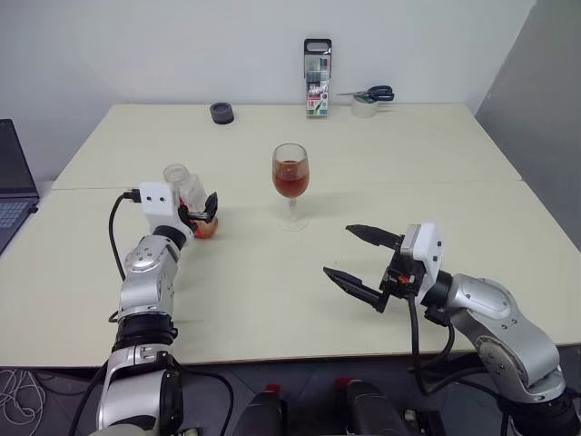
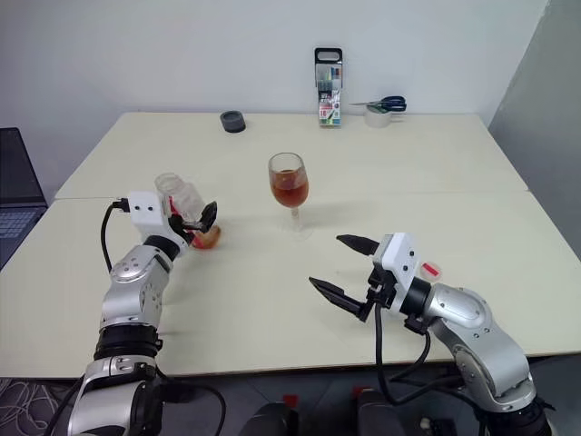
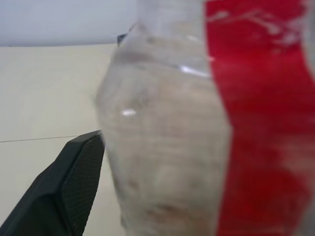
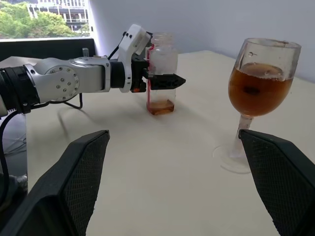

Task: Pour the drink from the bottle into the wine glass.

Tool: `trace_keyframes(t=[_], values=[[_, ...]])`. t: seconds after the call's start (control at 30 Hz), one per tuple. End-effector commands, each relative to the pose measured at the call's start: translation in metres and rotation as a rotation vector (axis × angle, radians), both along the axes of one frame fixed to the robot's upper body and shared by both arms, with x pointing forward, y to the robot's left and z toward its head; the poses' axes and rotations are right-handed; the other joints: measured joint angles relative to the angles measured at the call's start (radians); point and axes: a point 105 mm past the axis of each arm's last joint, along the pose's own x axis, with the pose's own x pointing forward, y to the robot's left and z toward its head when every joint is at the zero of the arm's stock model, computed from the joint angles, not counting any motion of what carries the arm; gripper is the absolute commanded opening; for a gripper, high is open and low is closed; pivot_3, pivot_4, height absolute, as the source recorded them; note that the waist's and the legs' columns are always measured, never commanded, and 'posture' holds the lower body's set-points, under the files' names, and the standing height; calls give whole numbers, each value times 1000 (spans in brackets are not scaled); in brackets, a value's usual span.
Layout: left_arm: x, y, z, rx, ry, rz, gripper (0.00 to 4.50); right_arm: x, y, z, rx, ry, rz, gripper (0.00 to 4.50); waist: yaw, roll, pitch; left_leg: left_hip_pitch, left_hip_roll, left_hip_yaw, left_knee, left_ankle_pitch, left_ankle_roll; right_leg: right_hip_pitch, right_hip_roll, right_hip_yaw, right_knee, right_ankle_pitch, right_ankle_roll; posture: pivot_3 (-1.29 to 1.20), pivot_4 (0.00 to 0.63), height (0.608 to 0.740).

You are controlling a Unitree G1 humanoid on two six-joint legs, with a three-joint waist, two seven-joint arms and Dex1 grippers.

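Note:
The clear bottle (image 1: 186,186) with a red label strip stands upright on the table at the left, its mouth uncapped. A thin layer of amber drink (image 4: 161,106) sits at its bottom. My left gripper (image 1: 198,207) is open, with a finger on either side of the bottle; one black finger (image 3: 74,182) stands just beside its wall. The wine glass (image 1: 290,177) stands mid-table, about half full of amber drink (image 1: 290,183). My right gripper (image 1: 339,250) hovers open and empty in front of the glass, pointing toward it.
Along the table's far edge (image 1: 272,106) are a tall marker pack (image 1: 318,77), scissors (image 1: 374,94) on a tape roll (image 1: 365,108), and a dark round object (image 1: 221,113). A laptop (image 1: 14,182) sits at the far left.

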Motion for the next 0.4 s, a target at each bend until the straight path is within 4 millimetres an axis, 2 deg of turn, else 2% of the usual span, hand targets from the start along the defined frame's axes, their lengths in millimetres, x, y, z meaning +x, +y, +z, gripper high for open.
trace_keyframes(t=[0.03, 0.23, 0.4], values=[[-8, 0, 5, 33, -18, 11, 4454, 5, -5, -2, 29, 17, -103, 4500, 0, 0, 0, 0, 0, 0, 0, 0, 0, 0, 0, 0, 0, 0, 0, 0, 150, 740], [-41, 5, -17, 25, 69, 40, 4454, 26, -36, -43, -94, 47, -465, 4500, 0, 0, 0, 0, 0, -1, -1, 0, 0, 0, 0, 1, 0, 0, 0, 0, 150, 740], [-66, 1, -26, 26, 119, 64, 4454, 42, -56, -57, -58, 82, -741, 4500, 0, 0, 0, 0, 1, -1, -2, 0, -1, 0, 0, 3, -1, 0, 0, 0, 150, 740]])
